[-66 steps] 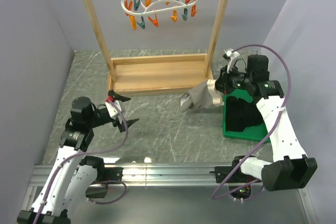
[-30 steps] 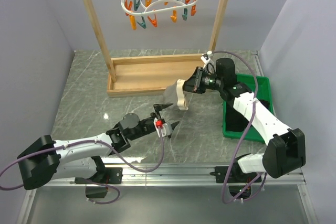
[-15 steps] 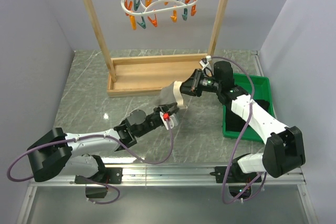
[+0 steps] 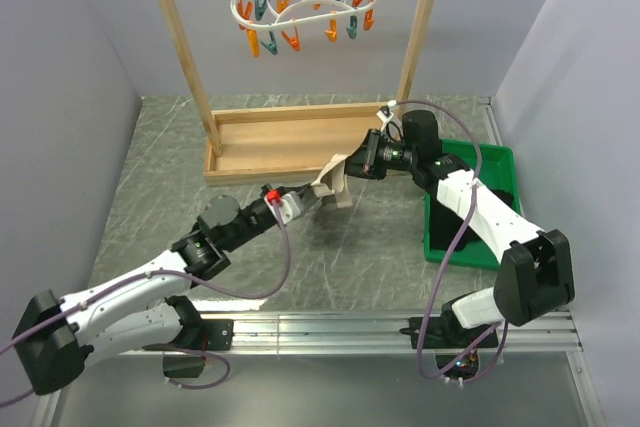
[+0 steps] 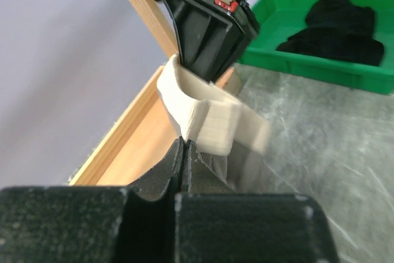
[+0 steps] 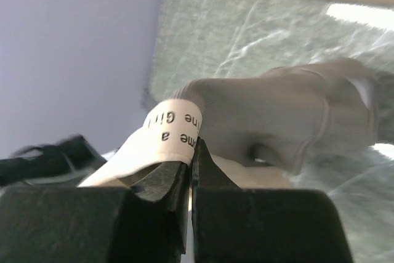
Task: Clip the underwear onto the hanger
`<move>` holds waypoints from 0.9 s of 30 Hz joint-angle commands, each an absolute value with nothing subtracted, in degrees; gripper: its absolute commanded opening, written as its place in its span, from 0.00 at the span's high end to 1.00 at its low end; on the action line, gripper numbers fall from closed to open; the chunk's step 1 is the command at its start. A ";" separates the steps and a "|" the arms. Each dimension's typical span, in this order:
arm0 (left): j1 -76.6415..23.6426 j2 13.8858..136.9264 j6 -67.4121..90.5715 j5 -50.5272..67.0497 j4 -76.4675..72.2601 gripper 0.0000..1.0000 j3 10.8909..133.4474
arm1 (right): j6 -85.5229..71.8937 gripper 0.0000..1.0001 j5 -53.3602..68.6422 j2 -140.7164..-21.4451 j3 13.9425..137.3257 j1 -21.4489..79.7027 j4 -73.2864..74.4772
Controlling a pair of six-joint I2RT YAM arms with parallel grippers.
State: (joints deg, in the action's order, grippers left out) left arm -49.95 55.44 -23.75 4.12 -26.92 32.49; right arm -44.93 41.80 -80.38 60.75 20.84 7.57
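Note:
The taupe underwear (image 4: 332,183) hangs in the air just in front of the wooden rack's base, held between both arms. My right gripper (image 4: 355,161) is shut on its beige printed waistband (image 6: 175,124), with the grey fabric (image 6: 277,121) drooping beyond my right gripper (image 6: 192,144). My left gripper (image 4: 306,197) comes in from the lower left. In the left wrist view my left gripper (image 5: 184,143) is shut, its tips pinching the underwear (image 5: 206,118) at the waistband's lower edge. The white hanger (image 4: 303,5) with orange and teal pegs hangs from the rack's top bar, well above both grippers.
The tall wooden rack (image 4: 180,47) has a tray base (image 4: 270,142) right behind the underwear. A green bin (image 4: 500,162) holding a black cloth (image 5: 335,26) sits at the right, under the right arm. Grey marble tabletop (image 4: 170,157) lies to the left.
My left gripper has swung up and back to the underwear and shut on it. My right gripper, still holding the waistband, has shifted left toward my left gripper.

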 commanded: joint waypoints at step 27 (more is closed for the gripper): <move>-39.00 50.73 -71.49 46.32 50.90 0.85 36.22 | 34.90 0.29 13.53 -68.12 53.96 46.94 37.35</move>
State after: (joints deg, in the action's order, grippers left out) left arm -34.92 54.50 -67.09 47.20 47.16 37.74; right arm 34.63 15.40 -70.81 51.24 47.81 35.55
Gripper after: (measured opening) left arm 0.101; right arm 0.711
